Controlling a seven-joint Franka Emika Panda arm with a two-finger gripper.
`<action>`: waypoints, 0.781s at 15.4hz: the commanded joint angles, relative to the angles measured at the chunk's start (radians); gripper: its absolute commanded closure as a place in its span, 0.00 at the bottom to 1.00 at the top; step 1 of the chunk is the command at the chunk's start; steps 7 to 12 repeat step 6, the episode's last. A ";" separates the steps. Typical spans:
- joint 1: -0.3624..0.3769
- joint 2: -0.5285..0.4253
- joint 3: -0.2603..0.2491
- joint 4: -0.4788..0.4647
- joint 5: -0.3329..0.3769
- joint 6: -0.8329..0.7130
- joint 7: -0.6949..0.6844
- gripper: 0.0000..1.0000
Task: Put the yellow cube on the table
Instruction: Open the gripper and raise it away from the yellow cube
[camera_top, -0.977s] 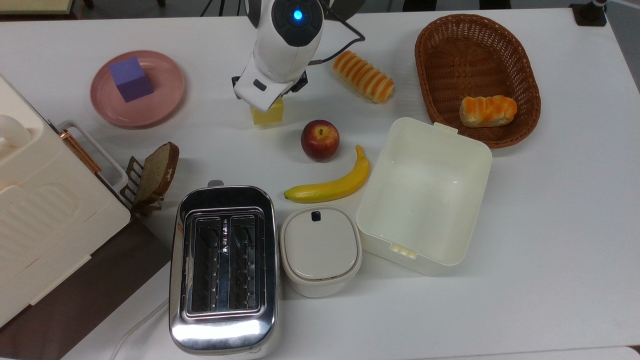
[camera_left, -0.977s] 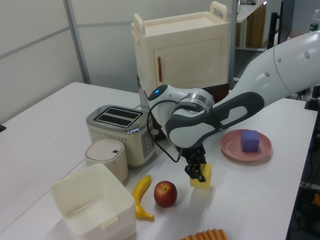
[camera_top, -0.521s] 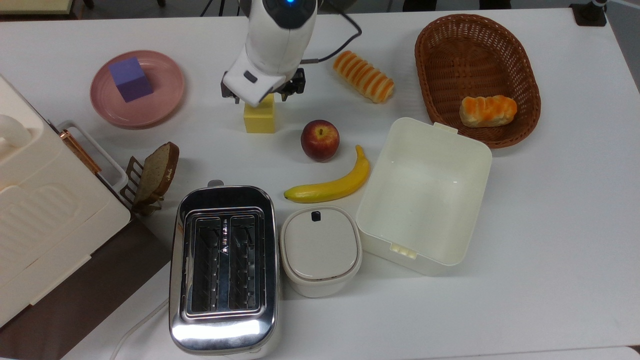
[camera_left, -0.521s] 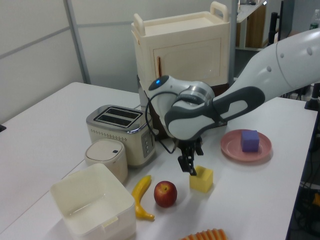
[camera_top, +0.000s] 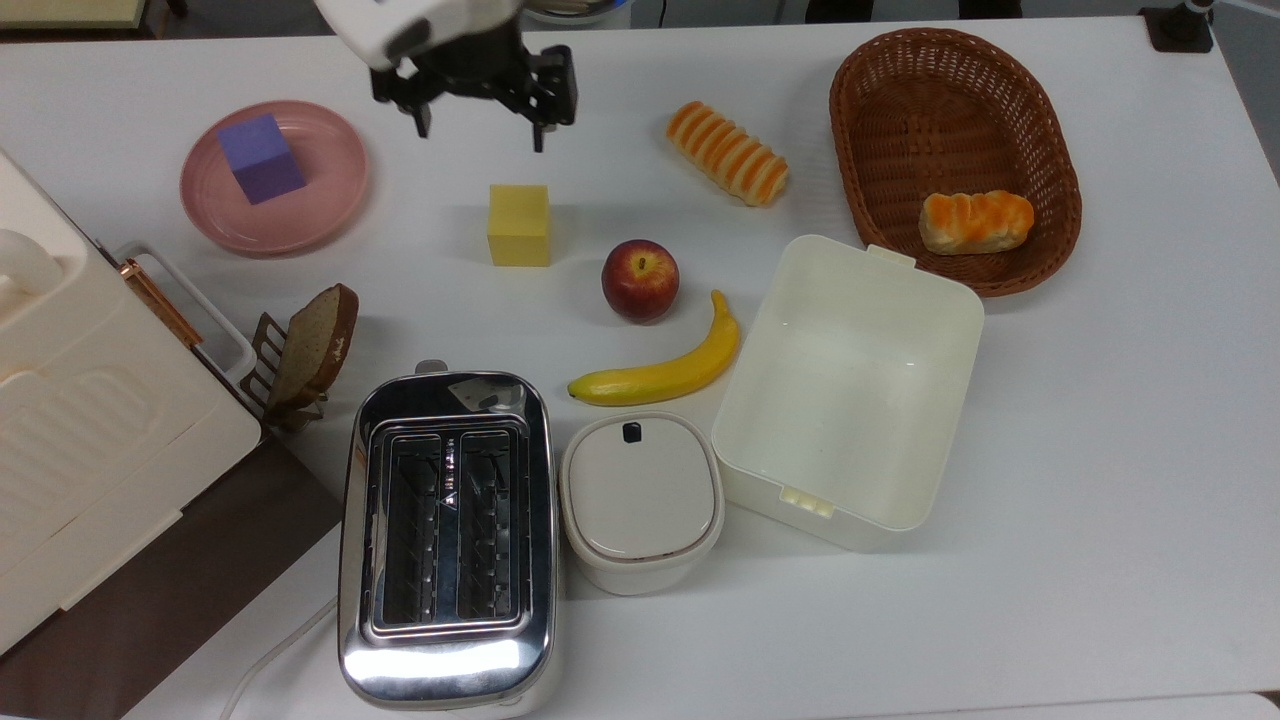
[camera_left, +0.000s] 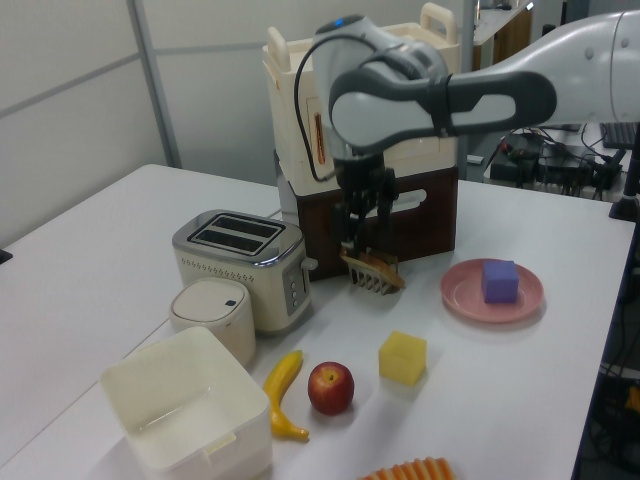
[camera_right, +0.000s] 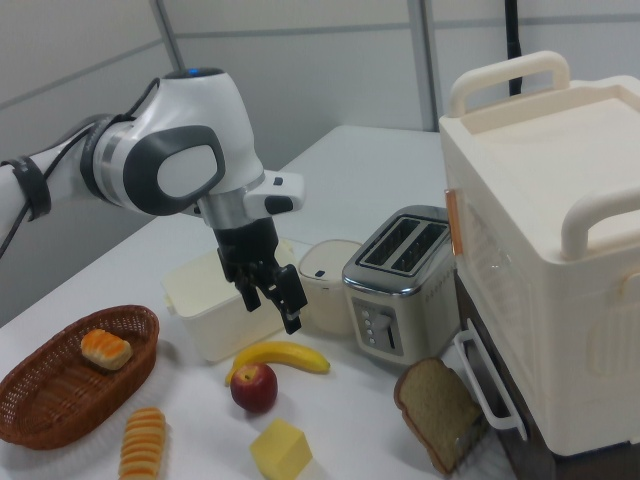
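Yellow cube (camera_top: 519, 224) now flat on the white surface (camera_top: 1050, 420), alone, between the pink plate (camera_top: 330, 195) and the apple (camera_top: 640, 279) in the top view; just beside the apple in the left view (camera_left: 402, 358) and the right view (camera_right: 281, 450). Same spot as half a second ago, and lower than a second ago, when held tilted off the surface.

Hand (camera_top: 478, 118) lifted well clear, fingers (camera_top: 538, 112) spread apart and empty; a second ago clamped on the cube, half a second ago just above it with fingers already parted. In the left view, high up now (camera_left: 362, 228), in front of the cream cabinet (camera_left: 400, 90). In the right view, hanging above the banana (camera_right: 283, 355).

Purple cube (camera_top: 261, 158) on the plate, toaster (camera_top: 447, 535), and basket (camera_top: 1040, 120) unchanged.
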 joint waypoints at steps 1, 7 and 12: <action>-0.005 0.005 -0.005 0.013 0.020 -0.018 0.054 0.00; -0.008 -0.007 -0.005 0.011 0.022 -0.025 0.033 0.00; -0.008 -0.007 -0.005 0.011 0.022 -0.025 0.033 0.00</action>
